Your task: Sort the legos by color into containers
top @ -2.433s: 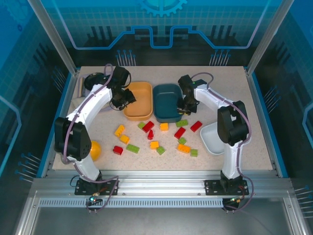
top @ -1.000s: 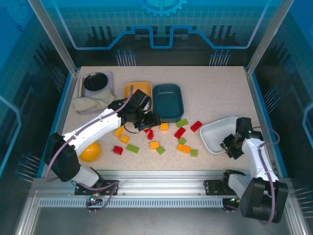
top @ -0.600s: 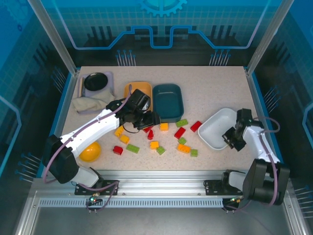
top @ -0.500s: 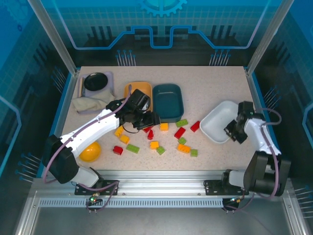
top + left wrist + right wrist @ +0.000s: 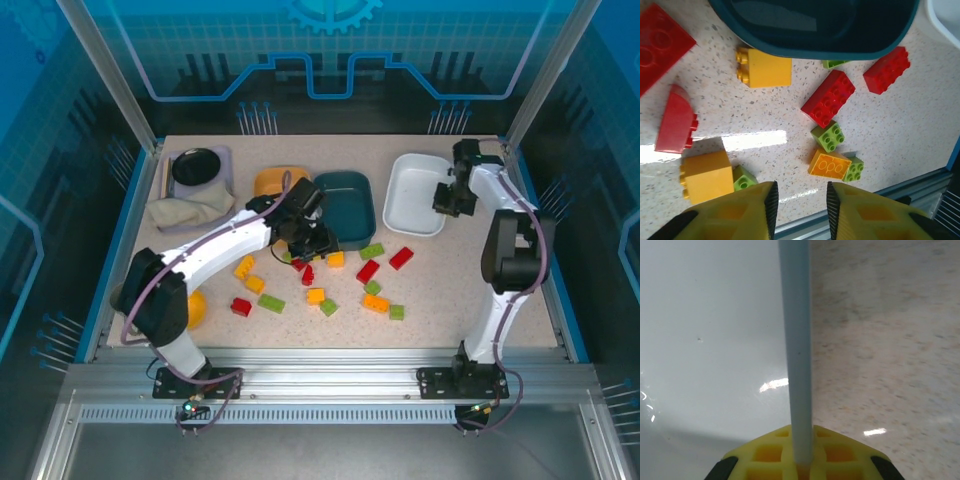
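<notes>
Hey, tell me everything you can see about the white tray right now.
The white tray is a shallow, glossy plastic rounded rectangle with nothing in it. It is at the far right of the table, just right of the teal tray, a gap between them. The right gripper is shut on its thin right rim, fingers straddling it.

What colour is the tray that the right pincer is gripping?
White: the tray shows best in the top external view.
</notes>
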Controlling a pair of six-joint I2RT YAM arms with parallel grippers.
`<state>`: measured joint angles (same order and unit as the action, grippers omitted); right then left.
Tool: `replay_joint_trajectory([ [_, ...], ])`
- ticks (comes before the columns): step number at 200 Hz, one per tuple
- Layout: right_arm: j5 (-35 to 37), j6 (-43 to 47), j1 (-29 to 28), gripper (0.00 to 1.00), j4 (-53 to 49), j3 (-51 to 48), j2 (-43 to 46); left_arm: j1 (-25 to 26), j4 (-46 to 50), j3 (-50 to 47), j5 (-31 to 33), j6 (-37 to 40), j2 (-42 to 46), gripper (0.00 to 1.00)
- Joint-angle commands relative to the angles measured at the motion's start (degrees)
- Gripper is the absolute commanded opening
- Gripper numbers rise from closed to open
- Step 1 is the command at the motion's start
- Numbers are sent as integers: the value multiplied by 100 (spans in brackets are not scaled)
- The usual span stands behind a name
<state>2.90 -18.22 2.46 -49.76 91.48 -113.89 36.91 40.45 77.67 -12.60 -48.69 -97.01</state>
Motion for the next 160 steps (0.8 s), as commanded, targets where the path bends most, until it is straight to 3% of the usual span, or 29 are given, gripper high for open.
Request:
replay_joint_trajectory([
  [1, -237, 354, -148, 0, -512, 337, -162, 60, -90, 211, -232, -261, -412, 33],
  [91, -778, 696, -150, 0, -984, 757, -713, 22, 622, 1962, 147, -1, -2068, 31],
  [160, -1080, 662, -186, 0, -1290, 1399, -1196, -253, 910, 2738, 215, 363, -2727, 31],
])
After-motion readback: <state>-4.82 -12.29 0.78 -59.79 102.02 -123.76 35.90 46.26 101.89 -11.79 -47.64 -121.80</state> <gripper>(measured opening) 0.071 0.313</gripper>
